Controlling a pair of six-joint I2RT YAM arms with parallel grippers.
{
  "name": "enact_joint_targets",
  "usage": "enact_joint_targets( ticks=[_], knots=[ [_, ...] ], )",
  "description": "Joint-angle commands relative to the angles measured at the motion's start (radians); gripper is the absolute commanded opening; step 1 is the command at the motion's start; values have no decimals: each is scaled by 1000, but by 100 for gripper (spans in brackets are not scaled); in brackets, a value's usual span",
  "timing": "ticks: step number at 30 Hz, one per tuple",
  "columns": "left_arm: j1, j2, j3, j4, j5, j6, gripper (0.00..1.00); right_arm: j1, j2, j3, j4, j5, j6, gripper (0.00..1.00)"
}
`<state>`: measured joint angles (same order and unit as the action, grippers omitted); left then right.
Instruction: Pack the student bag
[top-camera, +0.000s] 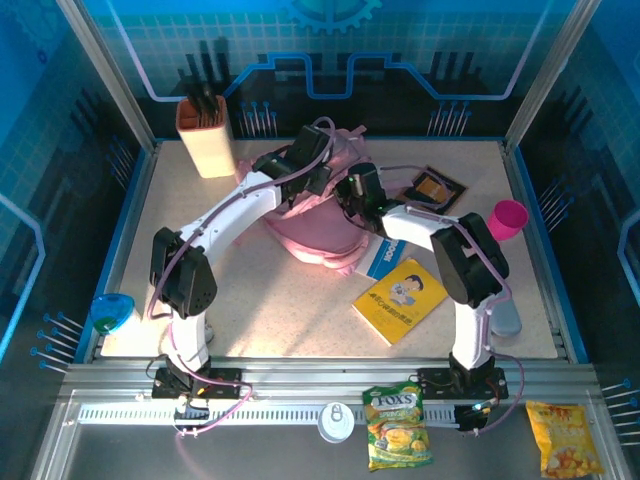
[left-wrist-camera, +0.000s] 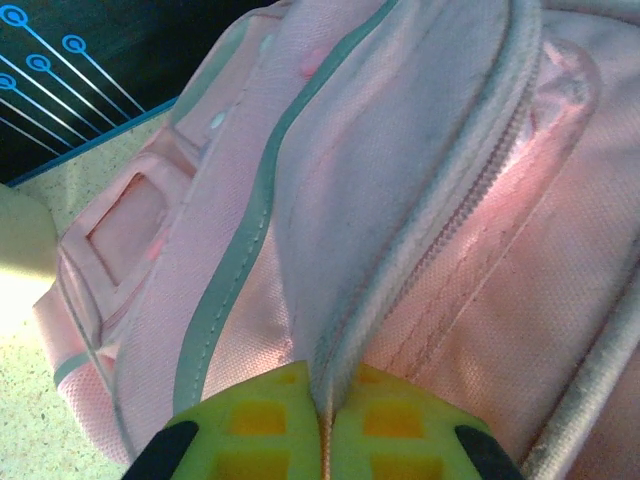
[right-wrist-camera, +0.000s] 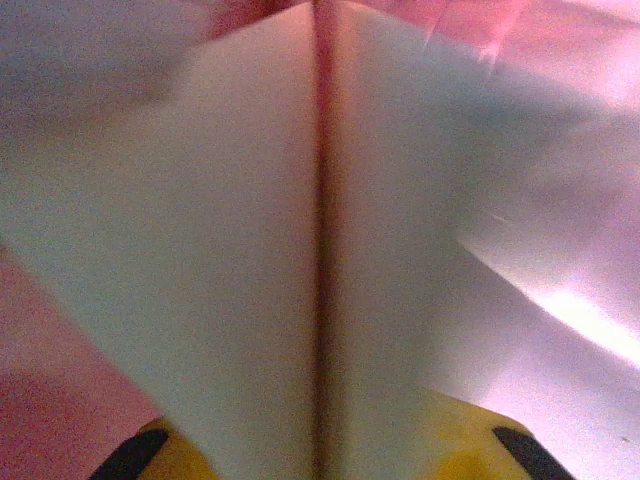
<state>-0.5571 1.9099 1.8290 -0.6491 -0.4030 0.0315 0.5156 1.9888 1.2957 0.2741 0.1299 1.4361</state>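
Note:
The student bag (top-camera: 318, 228), a soft pink backpack, lies in the middle of the table. My left gripper (top-camera: 312, 178) is over its far side. In the left wrist view, this gripper (left-wrist-camera: 325, 400) is shut on a grey, zip-edged fold of the bag (left-wrist-camera: 420, 200). My right gripper (top-camera: 353, 200) reaches into the bag from the right. In the right wrist view, two white sheets (right-wrist-camera: 230, 250) meet at a dark slit and cover the fingertips, with pink fabric (right-wrist-camera: 60, 420) around them. The jaws stand slightly open there.
A blue-and-white book (top-camera: 383, 257) and a yellow book (top-camera: 400, 300) lie right of the bag. A dark case (top-camera: 436, 188) and a pink cup (top-camera: 507, 219) sit at the back right, a tan holder (top-camera: 205, 137) at the back left. A blue bowl (top-camera: 111, 311) is near left.

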Motion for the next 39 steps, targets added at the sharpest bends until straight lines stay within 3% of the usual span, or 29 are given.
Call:
enact_joint_targets(
  ticks=[1, 6, 9, 14, 23, 28, 32, 39],
  knots=[
    [-4, -78, 38, 95, 33, -11, 0, 20, 48, 53, -38, -13, 40, 32],
    [17, -73, 27, 96, 34, -30, 0, 12, 39, 37, -11, -101, 18, 48],
    [32, -72, 19, 94, 33, -36, 0, 3, -16, -35, 11, -121, 30, 53],
    [56, -79, 1, 94, 46, -56, 0, -9, -67, -108, 18, -134, 10, 36],
    [67, -85, -10, 86, 64, -61, 0, -11, 57, -7, 41, -230, -1, 25],
    [69, -83, -17, 82, 69, -59, 0, -24, 117, 83, 24, -311, -36, 25],
    [77, -84, -30, 79, 63, -59, 0, -35, 52, 34, -55, -324, -66, 40],
    [108, -107, -134, 99, 52, -61, 0, -46, -243, -226, -125, -389, -191, 63]
  ],
)
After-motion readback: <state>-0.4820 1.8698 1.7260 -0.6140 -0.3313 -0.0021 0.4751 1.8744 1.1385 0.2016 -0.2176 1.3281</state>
